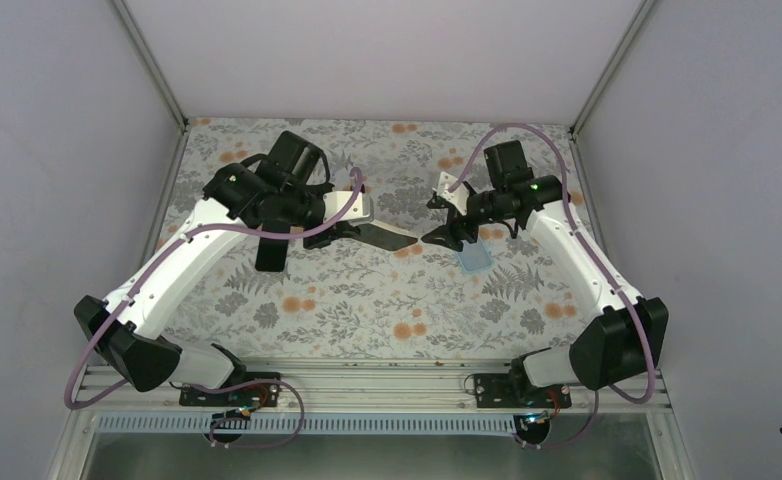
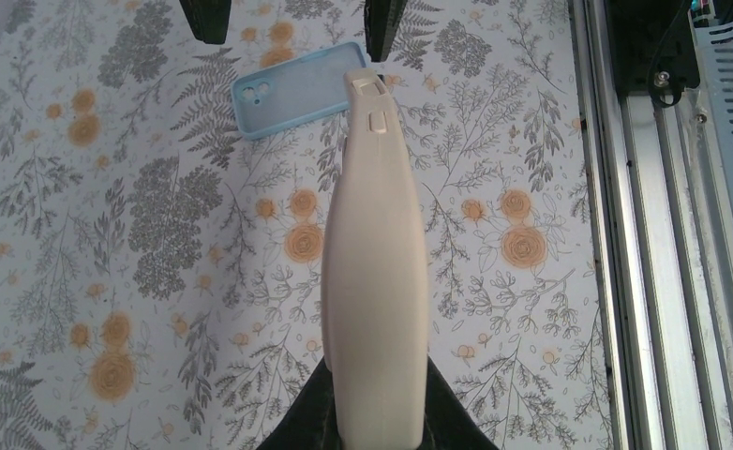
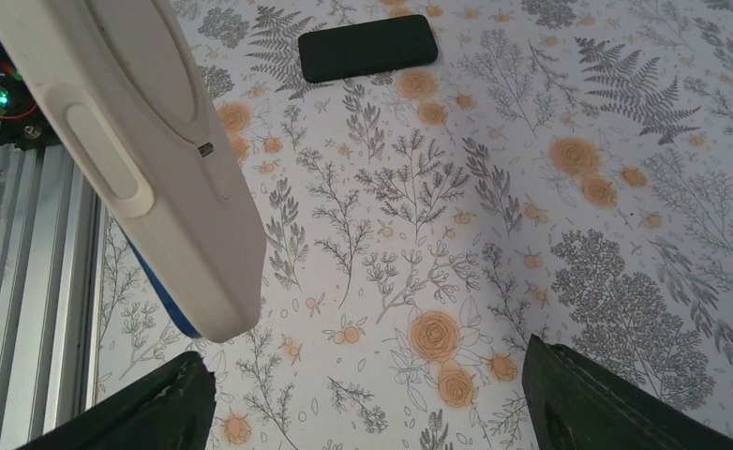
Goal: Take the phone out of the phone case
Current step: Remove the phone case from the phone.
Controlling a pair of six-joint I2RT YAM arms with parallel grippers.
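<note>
The phone (image 2: 377, 234) was still in its pale case: the left gripper (image 1: 352, 228) held it clamped in the air. An empty blue case lay on the table (image 1: 367, 320) at about 4 o'clock from the right gripper (image 1: 445, 236), whose jaws stood wide with nothing between them. By my judgement taking the phone out of its case was left.

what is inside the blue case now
Nothing that shows: the case lies flat and looks empty, while the left gripper holds the phone above the table. The phone's tip covers one end of the case.
</note>
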